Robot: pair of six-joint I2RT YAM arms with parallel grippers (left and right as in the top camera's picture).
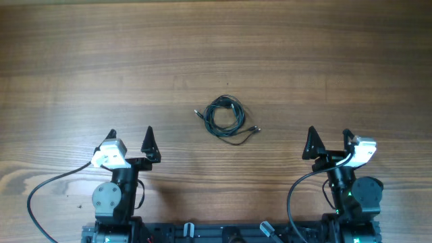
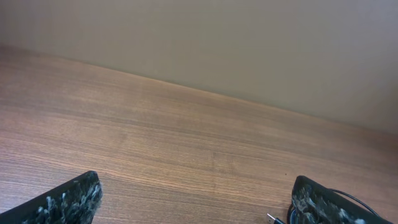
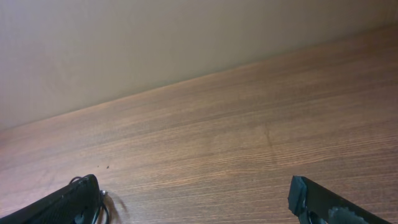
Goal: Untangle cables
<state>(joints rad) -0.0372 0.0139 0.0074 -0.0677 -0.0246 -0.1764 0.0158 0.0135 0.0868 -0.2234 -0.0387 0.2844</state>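
Cables (image 1: 225, 115) between left hand (image 1: 130, 131), right hand (image 1: 329, 131)

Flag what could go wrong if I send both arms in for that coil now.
1. The cables lie as a small coil flat on the table; a grab may pinch several loops together and tighten the tangle.
2. The coil sits between the left gripper and right gripper; both reaching in could collide.
3. Each wrist view catches only the coil's edge, so aiming from them is unreliable.

Surface: brown wood-grain tabletop (image 1: 216, 54), grain running side to side, matte | Backdrop: plain beige wall (image 2: 249, 43) meeting the tabletop's far edge | Light: soft, even
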